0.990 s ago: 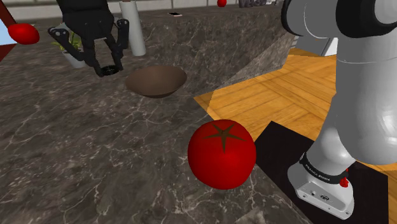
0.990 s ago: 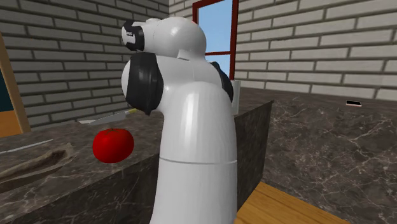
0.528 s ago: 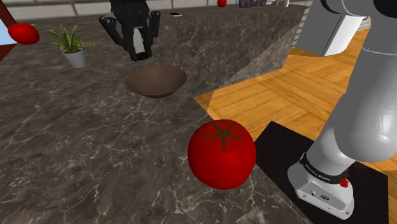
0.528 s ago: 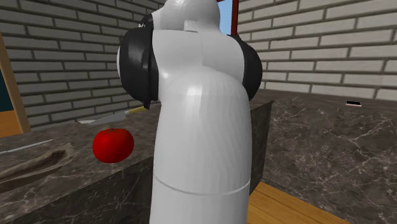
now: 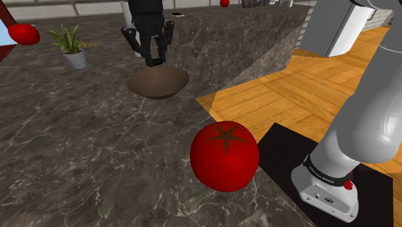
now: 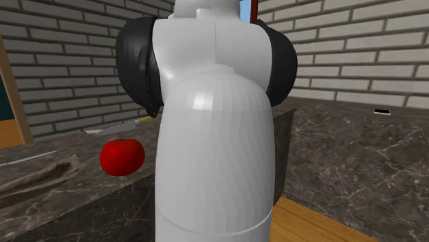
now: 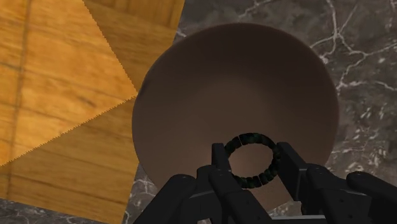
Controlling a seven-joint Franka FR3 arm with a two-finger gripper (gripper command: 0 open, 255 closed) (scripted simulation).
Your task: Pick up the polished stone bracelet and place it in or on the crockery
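Pincer (image 7: 252, 160) is clamped on the bracelet (image 7: 253, 136), one finger each side of the ring. Dark beaded loop: prob light, hard, slick, may flex betw beads, so hold across the ring w/ steady squeeze. Brown bowl (image 7: 235, 89) lies directly beneath the pincer, nothing seen inside

One brown bowl (image 5: 158, 82), one dark beaded bracelet (image 7: 252, 160), one potted plant (image 5: 72, 45), one large red tomato (image 5: 224, 156)
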